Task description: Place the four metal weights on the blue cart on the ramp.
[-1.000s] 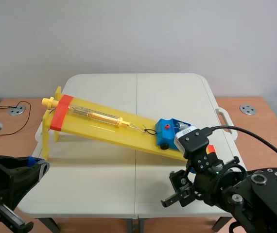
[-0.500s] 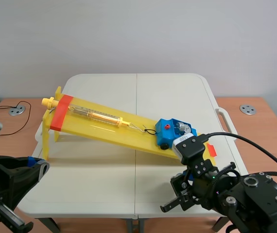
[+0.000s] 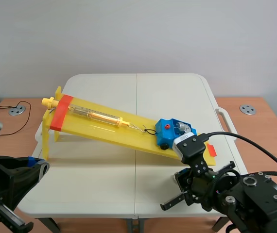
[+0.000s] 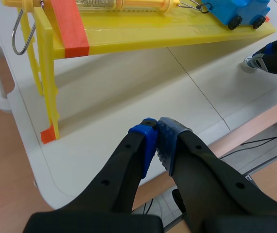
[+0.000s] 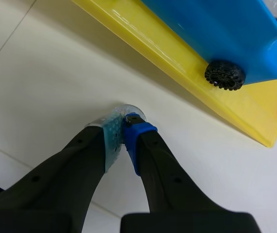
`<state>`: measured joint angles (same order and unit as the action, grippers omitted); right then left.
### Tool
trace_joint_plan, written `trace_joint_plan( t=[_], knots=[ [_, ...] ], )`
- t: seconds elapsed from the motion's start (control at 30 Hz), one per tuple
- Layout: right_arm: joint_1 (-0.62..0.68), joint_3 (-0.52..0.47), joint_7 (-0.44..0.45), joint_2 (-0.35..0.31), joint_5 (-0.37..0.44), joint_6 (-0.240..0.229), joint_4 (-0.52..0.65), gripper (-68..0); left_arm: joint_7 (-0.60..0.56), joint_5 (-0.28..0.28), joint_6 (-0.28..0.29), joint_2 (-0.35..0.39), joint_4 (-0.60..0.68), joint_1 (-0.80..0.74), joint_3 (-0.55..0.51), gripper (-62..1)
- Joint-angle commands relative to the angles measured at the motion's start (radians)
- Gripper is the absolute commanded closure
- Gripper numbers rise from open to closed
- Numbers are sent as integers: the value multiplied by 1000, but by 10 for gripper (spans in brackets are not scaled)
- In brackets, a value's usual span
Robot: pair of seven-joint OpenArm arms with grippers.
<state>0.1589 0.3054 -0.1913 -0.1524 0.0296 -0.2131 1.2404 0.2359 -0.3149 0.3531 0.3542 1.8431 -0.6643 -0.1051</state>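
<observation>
White bench (image 3: 104,179) | you have the right gripper (image 5: 125,120) low beside the foot of the ramp (image 3: 99,128), fingers pinched on a metal weight (image 5: 127,108) | blue cart (image 5: 216,34) just ahead, above them (its length runs along the slope) | left gripper (image 4: 157,127) clenched empty, well apart.

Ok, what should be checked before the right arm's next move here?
1. Grip: right gripper shut on metal weight: ok, apparently.
2. Lift: metal weight off the table: not ok.
3. Target: blue cart on the ramp, low end: ok.
4. Count of weights inside blue cart: cannot tell.
5. Clearance: left gripper shut, away from ramp: ok.
</observation>
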Motion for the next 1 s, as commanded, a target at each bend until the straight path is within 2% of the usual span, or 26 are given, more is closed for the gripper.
trace_joint_plan(
  t=[0.0, 0.27, 0.67, 0.97],
  knots=[
    [-79, -2, 87, 0, 21, 34, 19, -6, -81, -51, 36, -10, 71, 36, -15, -27],
    [-71, -3, 74, -11, 23, 34, 58, -7, -82, -51, 36, -10, 71, 36, -15, -27],
    [78, -26, -53, -111, 35, 34, 415, -7, -81, -51, 36, -10, 71, 36, -15, -27],
    [164, -177, -143, -139, 191, 33, 639, -6, -81, -51, 36, -10, 71, 36, -15, -27]
  ],
)
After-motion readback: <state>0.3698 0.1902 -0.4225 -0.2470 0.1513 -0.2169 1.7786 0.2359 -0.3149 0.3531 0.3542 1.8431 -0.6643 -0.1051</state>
